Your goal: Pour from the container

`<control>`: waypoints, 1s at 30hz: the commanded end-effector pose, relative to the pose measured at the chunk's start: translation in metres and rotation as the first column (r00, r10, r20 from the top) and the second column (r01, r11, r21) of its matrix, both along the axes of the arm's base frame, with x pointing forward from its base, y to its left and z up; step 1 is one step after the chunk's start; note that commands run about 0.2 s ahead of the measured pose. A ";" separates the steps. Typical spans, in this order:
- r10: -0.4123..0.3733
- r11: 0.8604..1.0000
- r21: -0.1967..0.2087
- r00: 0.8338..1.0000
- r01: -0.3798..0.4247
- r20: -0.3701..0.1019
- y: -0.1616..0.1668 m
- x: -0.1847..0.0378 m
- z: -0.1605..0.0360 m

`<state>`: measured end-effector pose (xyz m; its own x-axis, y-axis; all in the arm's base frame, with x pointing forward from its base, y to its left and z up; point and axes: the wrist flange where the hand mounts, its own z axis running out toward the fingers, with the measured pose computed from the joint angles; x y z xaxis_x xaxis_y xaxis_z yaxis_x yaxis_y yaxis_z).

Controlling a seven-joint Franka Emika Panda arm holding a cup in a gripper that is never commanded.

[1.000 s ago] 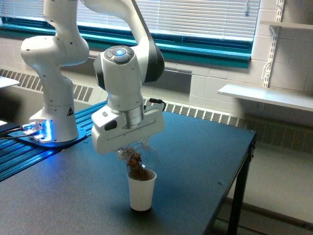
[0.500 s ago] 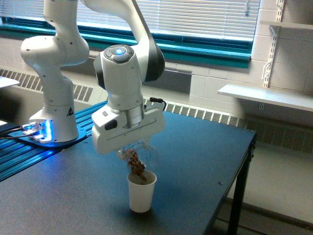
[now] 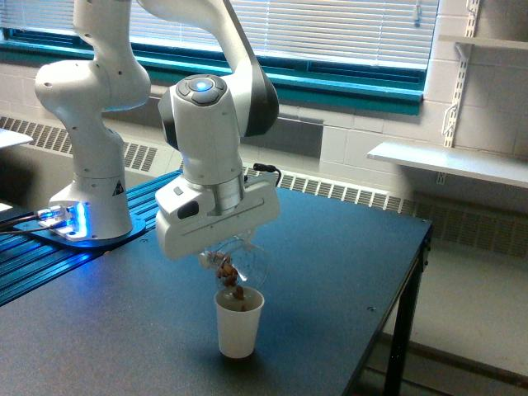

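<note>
The container, a small clear rounded jar, hangs tipped over under the white hand of my arm. My gripper is shut on it, though the fingers are mostly hidden by the hand's body. Brown nut-like pieces spill from the jar's mouth straight down. Directly below stands a white paper cup on the black table, with brown pieces showing at its rim.
My arm's base stands on blue rails at the exterior view's left. The table's edge runs along the exterior view's right. A white wall shelf and a radiator lie behind.
The stream of brown pieces has thinned, and fewer remain in the jar. The brown heap at the cup's rim now sits lower. The arm has barely shifted.
</note>
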<state>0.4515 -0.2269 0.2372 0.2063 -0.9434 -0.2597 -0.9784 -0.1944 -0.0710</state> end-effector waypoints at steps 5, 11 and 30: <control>0.002 1.000 0.020 1.000 -0.002 0.000 -0.002 0.002 0.000; 0.004 1.000 0.021 1.000 -0.004 -0.007 -0.002 0.002 -0.001; 0.013 1.000 0.016 1.000 -0.013 -0.010 -0.006 0.006 0.003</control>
<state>0.4551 -0.2306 0.2382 0.2070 -0.9377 -0.2791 -0.9783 -0.1964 -0.0656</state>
